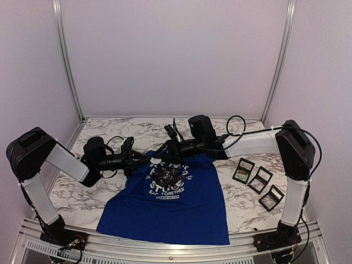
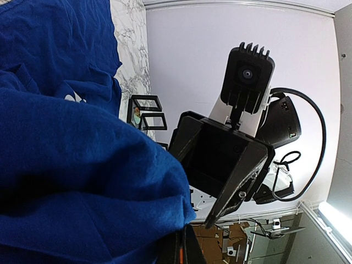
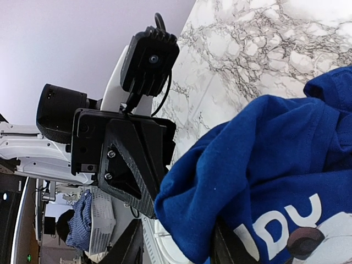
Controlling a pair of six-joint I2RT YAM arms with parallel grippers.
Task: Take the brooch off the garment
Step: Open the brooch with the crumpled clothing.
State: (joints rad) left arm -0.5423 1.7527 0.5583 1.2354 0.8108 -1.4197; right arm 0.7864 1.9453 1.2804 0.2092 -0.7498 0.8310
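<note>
The garment [image 1: 170,203], a royal-blue T-shirt with white lettering, lies on the marble table [image 1: 242,212] with its collar end lifted and bunched. My left gripper [image 1: 144,159] comes in from the left. Its fingers [image 2: 184,247] are shut on a fold of the blue cloth [image 2: 82,181]. My right gripper [image 1: 168,149] faces it from the right. Its jaws [image 3: 177,247] stand apart around the same fold [image 3: 220,181]. A small white round piece [image 3: 160,235], part of the shirt's print, sits below the fold.
Three black-framed display boxes [image 1: 260,180] lie on the table right of the shirt, also seen as black frames [image 2: 148,113] in the left wrist view. Metal posts and lilac walls enclose the table. A metal rail [image 1: 176,247] runs along the near edge.
</note>
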